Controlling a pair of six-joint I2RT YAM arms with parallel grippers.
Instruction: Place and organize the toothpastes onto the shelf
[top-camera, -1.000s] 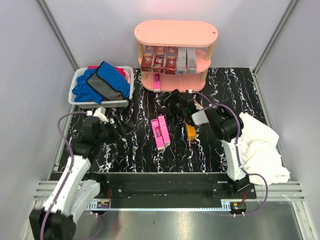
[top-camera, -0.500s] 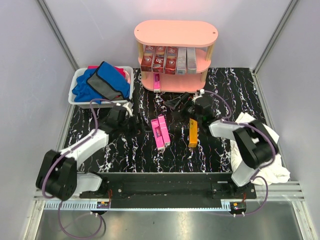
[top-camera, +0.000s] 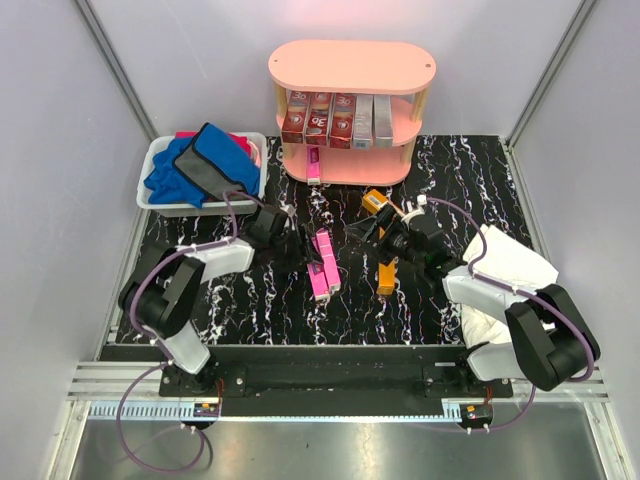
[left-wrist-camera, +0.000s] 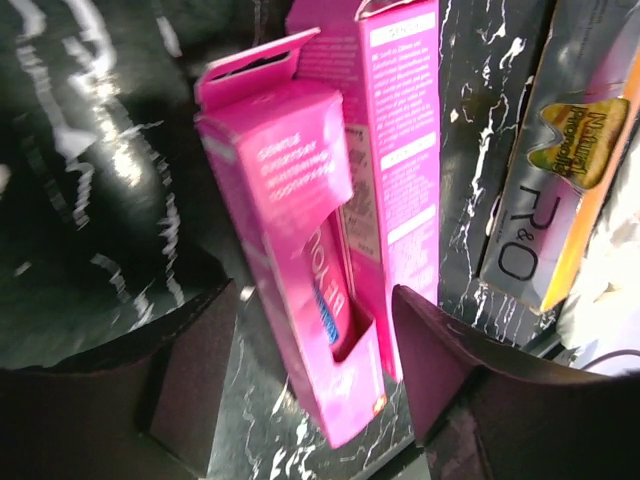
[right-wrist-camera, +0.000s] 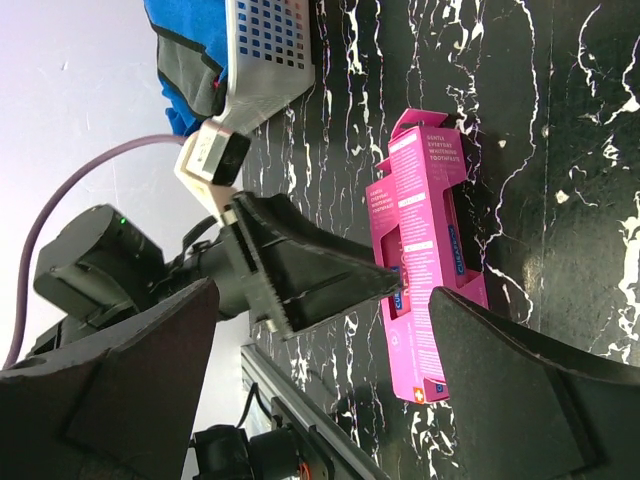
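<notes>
The salmon-pink shelf (top-camera: 350, 62) stands at the back; its middle tier holds dark red toothpastes (top-camera: 318, 117) and silver-grey ones (top-camera: 372, 120), and a pink one (top-camera: 313, 162) sits on the lowest tier. Two pink toothpastes (top-camera: 322, 265) lie side by side on the black marbled table. My left gripper (top-camera: 298, 250) is open, with its jaws either side of the nearer pink box (left-wrist-camera: 300, 230). My right gripper (top-camera: 385, 235) is open and empty, facing the pink boxes (right-wrist-camera: 430, 250) and the left gripper (right-wrist-camera: 290, 270). An orange toothpaste (top-camera: 385, 277) lies under the right arm.
A white bin (top-camera: 160, 150) with blue and grey cloths stands at the back left. A white cloth (top-camera: 515, 290) lies at the right. The end of another orange box (top-camera: 375, 200) shows behind the right gripper. The orange and silver box (left-wrist-camera: 560, 200) lies beside the pink pair.
My left arm has reached right to the pink boxes, and its open jaws now straddle one. My right gripper has drawn back from the shelf, down and to the right, uncovering an orange box end.
</notes>
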